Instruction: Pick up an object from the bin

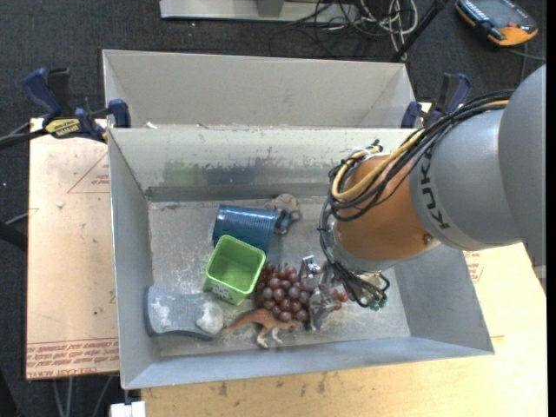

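Note:
My gripper [318, 295] is low in the bin's front right part, under the orange wrist cover. It sits right against the right side of a bunch of dark red toy grapes [283, 290]. A brown toy dinosaur [257, 321] lies just in front of the grapes, by the front wall. A light green square cup [234, 268] stands to the left of the grapes. Behind that cup, a blue ribbed cup [244, 227] lies on its side.
A grey and white soft thing [178, 314] lies in the front left corner. A small grey-brown piece [286, 207] rests near the back wall beside the blue cup. The arm and its cables cover the bin's right side.

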Available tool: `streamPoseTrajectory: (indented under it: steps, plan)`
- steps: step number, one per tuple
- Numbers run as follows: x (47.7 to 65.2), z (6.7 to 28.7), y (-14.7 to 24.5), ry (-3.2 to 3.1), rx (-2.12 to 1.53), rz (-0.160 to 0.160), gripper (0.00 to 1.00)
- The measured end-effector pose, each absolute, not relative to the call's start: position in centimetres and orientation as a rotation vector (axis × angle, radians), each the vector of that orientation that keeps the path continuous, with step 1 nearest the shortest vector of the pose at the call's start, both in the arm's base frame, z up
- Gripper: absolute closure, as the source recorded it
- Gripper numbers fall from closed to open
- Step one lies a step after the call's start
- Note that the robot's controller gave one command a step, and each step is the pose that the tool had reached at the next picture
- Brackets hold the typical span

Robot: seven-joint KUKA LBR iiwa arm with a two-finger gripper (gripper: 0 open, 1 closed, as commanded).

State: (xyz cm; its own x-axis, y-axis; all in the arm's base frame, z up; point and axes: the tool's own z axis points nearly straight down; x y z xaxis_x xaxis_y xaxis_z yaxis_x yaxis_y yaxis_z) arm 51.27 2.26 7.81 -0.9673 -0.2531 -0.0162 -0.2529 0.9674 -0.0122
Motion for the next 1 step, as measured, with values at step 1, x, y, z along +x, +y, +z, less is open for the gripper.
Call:
streamPoseTrajectory:
  steps: [1]
  plan:
    - [50.75, 22.65, 0.44, 3.106, -0.44, 0.0, 1.0]
